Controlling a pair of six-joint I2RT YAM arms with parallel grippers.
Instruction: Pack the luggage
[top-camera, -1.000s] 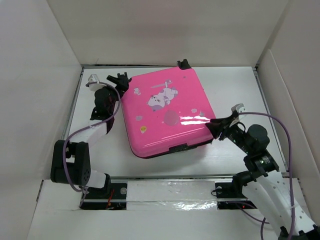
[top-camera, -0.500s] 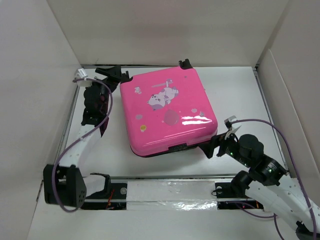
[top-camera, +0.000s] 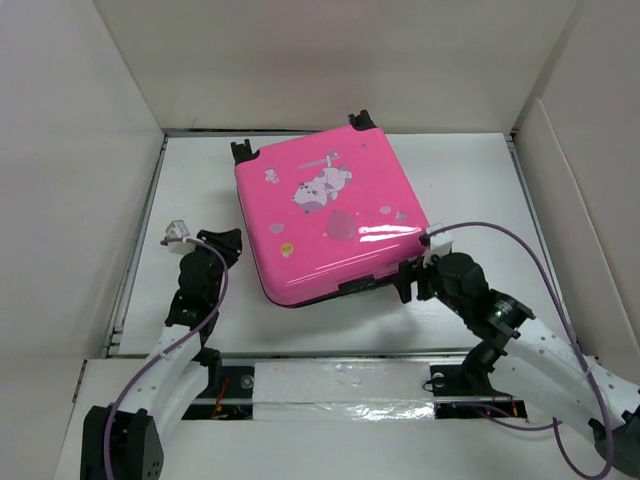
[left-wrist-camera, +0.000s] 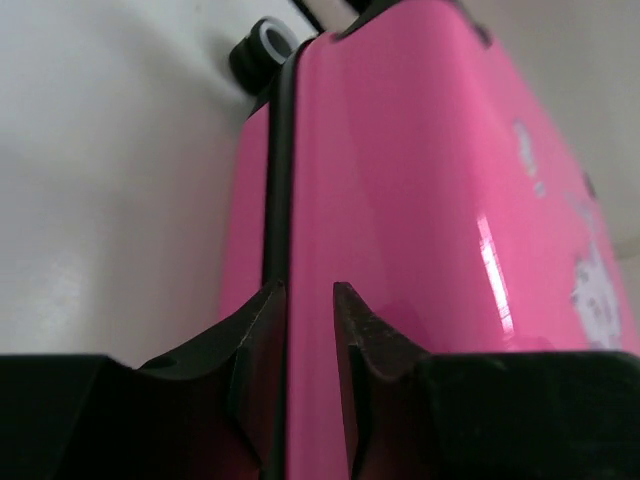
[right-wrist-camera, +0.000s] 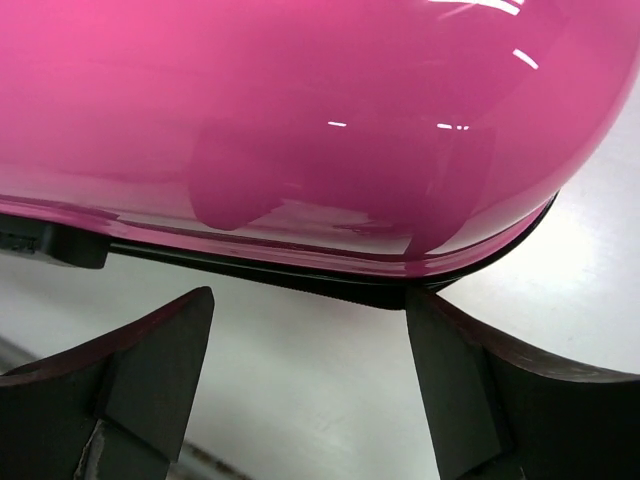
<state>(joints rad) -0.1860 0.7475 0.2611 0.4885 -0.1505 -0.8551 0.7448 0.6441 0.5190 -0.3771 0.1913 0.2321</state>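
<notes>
The luggage (top-camera: 320, 215) is a hot-pink hard-shell case with a cartoon print, lying closed and flat mid-table. My left gripper (top-camera: 228, 240) is raised beside its left side. In the left wrist view the left gripper (left-wrist-camera: 308, 300) has its jaws drawn close, with a narrow gap and nothing between them, and the luggage's pink side (left-wrist-camera: 420, 200) and black seam lie ahead. My right gripper (top-camera: 408, 282) is at the luggage's near right corner. In the right wrist view the right gripper (right-wrist-camera: 310, 305) stands wide open over bare table, just below the luggage's lower edge (right-wrist-camera: 300, 150).
Black wheels (top-camera: 243, 150) (top-camera: 360, 120) stick out at the luggage's far edge, and a black latch (top-camera: 355, 286) sits on its near edge. White walls (top-camera: 80, 150) enclose the table on the left, back and right. A metal rail (top-camera: 340, 380) runs along the near edge.
The left arm has pulled back from the far left corner to the near left side and its jaws have narrowed. The right gripper lowered at the near right corner. The luggage turned slightly.
</notes>
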